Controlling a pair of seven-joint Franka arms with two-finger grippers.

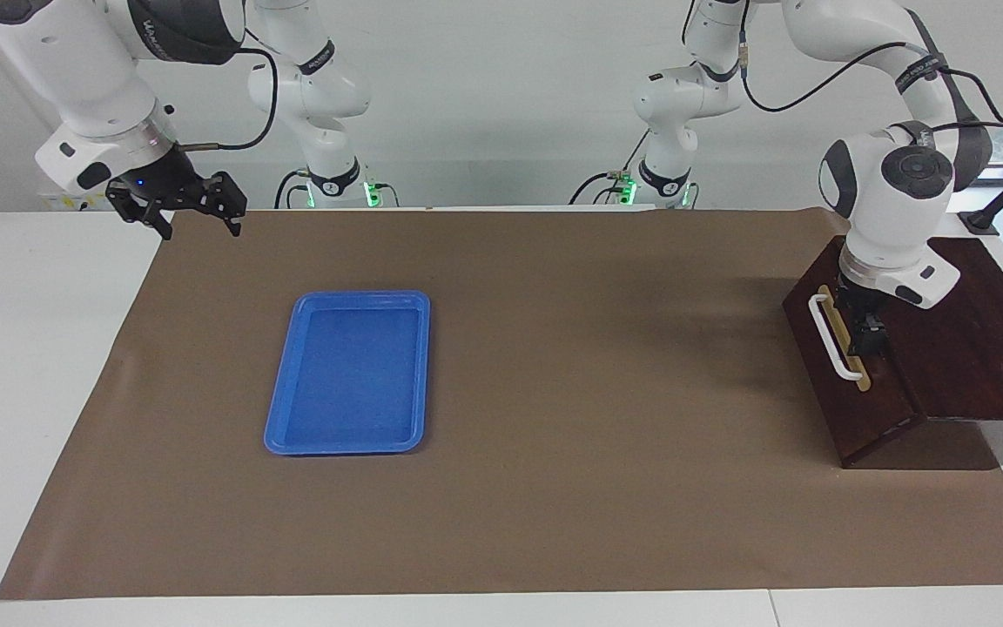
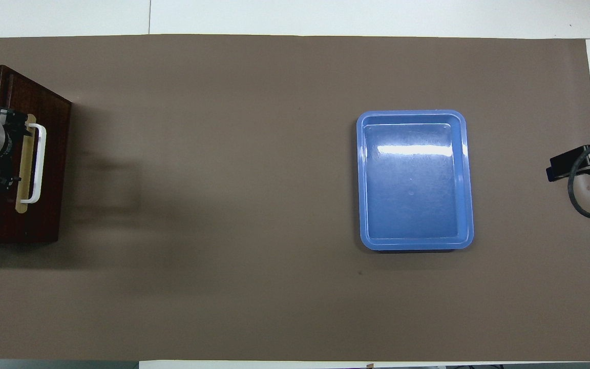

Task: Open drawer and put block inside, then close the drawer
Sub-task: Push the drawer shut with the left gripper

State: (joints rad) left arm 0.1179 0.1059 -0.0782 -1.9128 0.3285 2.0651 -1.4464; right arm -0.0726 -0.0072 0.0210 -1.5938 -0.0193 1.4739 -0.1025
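The dark brown drawer [image 1: 854, 392] sits shut in its dark box [image 1: 980, 348] at the left arm's end of the table. Its white bar handle [image 1: 832, 338] lies on a tan strip. It also shows in the overhead view [image 2: 44, 215]. My left gripper [image 1: 869, 335] is down at the top edge of the drawer front, right beside the handle, and also shows in the overhead view [image 2: 5, 151]. The yellow block is hidden. My right gripper [image 1: 198, 225] is open and empty, held in the air over the mat's edge at the right arm's end.
A blue plastic tray [image 1: 349, 373] lies empty on the brown mat [image 1: 554, 488] toward the right arm's end, also seen in the overhead view [image 2: 414, 179]. White table [image 1: 31, 366] borders the mat.
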